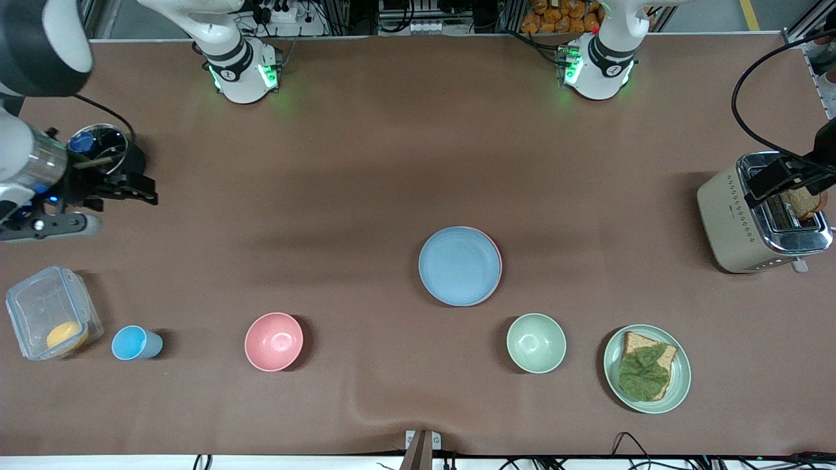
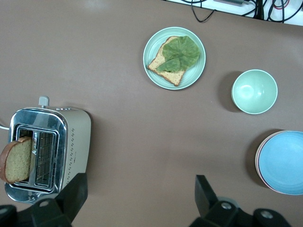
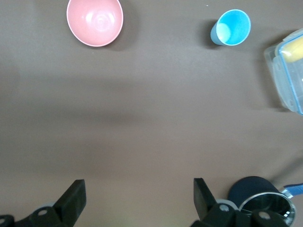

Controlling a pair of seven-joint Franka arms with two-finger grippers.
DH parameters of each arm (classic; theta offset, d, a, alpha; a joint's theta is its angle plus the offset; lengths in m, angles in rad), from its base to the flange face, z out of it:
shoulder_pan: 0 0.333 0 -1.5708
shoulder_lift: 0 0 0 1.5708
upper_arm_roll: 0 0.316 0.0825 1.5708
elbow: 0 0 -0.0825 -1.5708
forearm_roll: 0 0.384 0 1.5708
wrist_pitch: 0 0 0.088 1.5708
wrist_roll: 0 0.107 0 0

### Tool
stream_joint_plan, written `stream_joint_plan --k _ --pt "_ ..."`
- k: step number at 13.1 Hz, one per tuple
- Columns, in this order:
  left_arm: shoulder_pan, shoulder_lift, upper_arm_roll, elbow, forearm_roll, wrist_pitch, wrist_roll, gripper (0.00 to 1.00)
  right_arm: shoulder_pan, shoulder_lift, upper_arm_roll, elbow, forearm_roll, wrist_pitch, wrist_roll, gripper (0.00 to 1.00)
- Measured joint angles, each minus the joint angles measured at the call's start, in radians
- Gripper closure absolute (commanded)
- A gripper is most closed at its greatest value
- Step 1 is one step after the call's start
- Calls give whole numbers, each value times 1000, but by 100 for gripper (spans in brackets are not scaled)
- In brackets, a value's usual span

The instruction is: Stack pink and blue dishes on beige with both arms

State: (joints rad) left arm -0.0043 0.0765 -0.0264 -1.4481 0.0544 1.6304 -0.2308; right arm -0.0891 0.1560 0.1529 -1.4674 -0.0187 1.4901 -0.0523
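Observation:
The light blue plate (image 1: pixel 460 266) lies on top of the pale pink plate (image 1: pixel 500 260), of which only a thin rim shows, at mid-table. The left wrist view shows the same pair, the blue plate (image 2: pixel 284 161) over the pink rim (image 2: pixel 258 165). No beige plate can be seen; anything under the stack is hidden. My left gripper (image 1: pixel 793 179) hangs open over the toaster, holding nothing. My right gripper (image 1: pixel 138 188) is open and empty too, up beside the metal pot at the right arm's end. Bare table shows between the fingers of the left gripper (image 2: pixel 140 191) and of the right gripper (image 3: pixel 139 193).
A toaster (image 1: pixel 751 222) with a bread slice stands at the left arm's end. Nearer the camera sit a green plate with bread and a leaf (image 1: pixel 646 369), a green bowl (image 1: pixel 536 343), a pink bowl (image 1: pixel 273 341), a blue cup (image 1: pixel 134 343) and a clear box (image 1: pixel 49 313). A metal pot (image 1: pixel 104 147) stands by the right gripper.

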Motion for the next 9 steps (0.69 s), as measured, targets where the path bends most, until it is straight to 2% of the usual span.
stream_joint_plan --k 3,9 --pt "0 0 -1 0 0 0 0 0 -2 -20 6 48 0 -46 3 0" --pt "0 0 -1 0 0 0 0 0 4 -60 14 46 1 -38 76 0"
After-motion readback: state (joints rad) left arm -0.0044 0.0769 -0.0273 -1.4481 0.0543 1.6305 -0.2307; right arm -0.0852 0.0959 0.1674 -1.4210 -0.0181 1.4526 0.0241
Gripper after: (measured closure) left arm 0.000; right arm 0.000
